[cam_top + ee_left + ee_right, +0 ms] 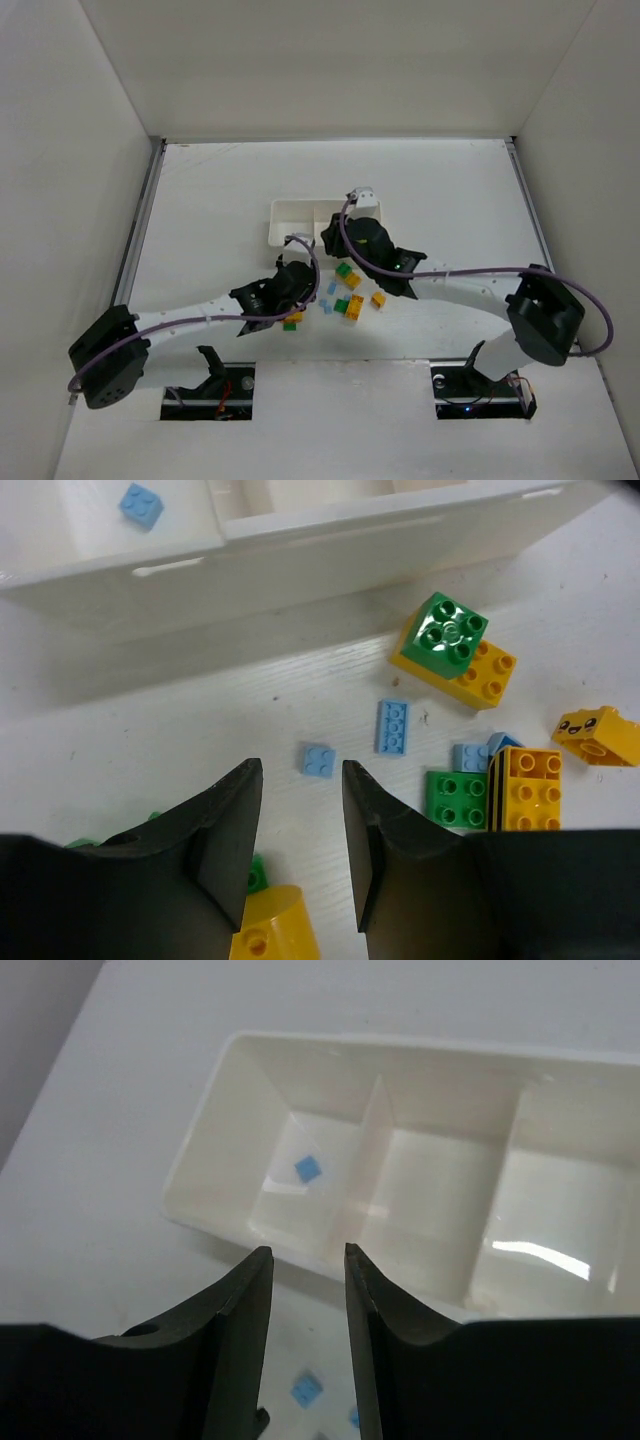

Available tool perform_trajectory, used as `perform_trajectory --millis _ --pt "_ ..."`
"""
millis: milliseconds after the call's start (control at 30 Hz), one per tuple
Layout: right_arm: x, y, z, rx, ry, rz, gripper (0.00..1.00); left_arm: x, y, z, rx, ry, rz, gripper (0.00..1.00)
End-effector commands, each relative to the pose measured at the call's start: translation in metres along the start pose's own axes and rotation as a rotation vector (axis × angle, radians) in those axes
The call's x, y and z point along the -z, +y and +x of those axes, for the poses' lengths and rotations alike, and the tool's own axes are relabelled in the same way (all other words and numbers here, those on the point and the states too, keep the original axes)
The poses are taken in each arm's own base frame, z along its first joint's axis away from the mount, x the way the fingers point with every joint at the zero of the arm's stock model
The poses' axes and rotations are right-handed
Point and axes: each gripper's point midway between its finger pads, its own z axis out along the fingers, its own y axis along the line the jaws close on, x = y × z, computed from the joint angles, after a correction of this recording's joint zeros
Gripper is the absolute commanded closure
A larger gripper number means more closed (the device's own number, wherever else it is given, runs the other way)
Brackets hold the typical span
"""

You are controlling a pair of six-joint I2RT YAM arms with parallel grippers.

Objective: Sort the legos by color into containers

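The white three-compartment tray (290, 212) lies at the table's middle. Its left compartment holds one pale blue brick (307, 1167), also seen in the left wrist view (141, 504); the other two compartments (430, 1200) look empty. My left gripper (302, 765) is open and empty, low over the table. A small pale blue brick (319, 760) lies just beyond its fingertips. A longer blue brick (393, 726), a green brick on a yellow-orange one (450, 630) and other green and yellow bricks (527, 788) lie to the right. My right gripper (307, 1250) is open and empty, above the tray's near wall.
A yellow rounded piece (268, 930) and a green brick sit under my left fingers. The loose pile (350, 290) lies between the two grippers (303, 275) (332, 240), just in front of the tray. White walls enclose the table on three sides.
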Motion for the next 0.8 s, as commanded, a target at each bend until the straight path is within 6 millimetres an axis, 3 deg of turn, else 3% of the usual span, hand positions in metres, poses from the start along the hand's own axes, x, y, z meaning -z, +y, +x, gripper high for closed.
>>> perform_trajectory --millis 0,167,400,600,767 --pt "0.017 -0.022 0.003 -0.063 -0.040 0.036 0.59 -0.009 -0.018 -0.021 -0.041 -0.047 0.013 0.64" --pt "0.044 -0.040 0.013 -0.090 -0.039 0.044 0.56 -0.025 -0.017 -0.004 -0.086 -0.007 -0.026 0.63" --pt "0.072 -0.058 0.030 -0.102 -0.005 0.055 0.57 -0.033 -0.014 0.005 -0.092 0.018 -0.040 0.65" --pt "0.078 -0.067 0.048 -0.102 0.031 0.071 0.57 -0.036 -0.024 0.021 -0.119 0.066 -0.010 0.66" --pt "0.081 -0.069 0.052 -0.107 0.035 0.071 0.56 -0.038 -0.026 0.030 -0.143 0.092 -0.012 0.67"
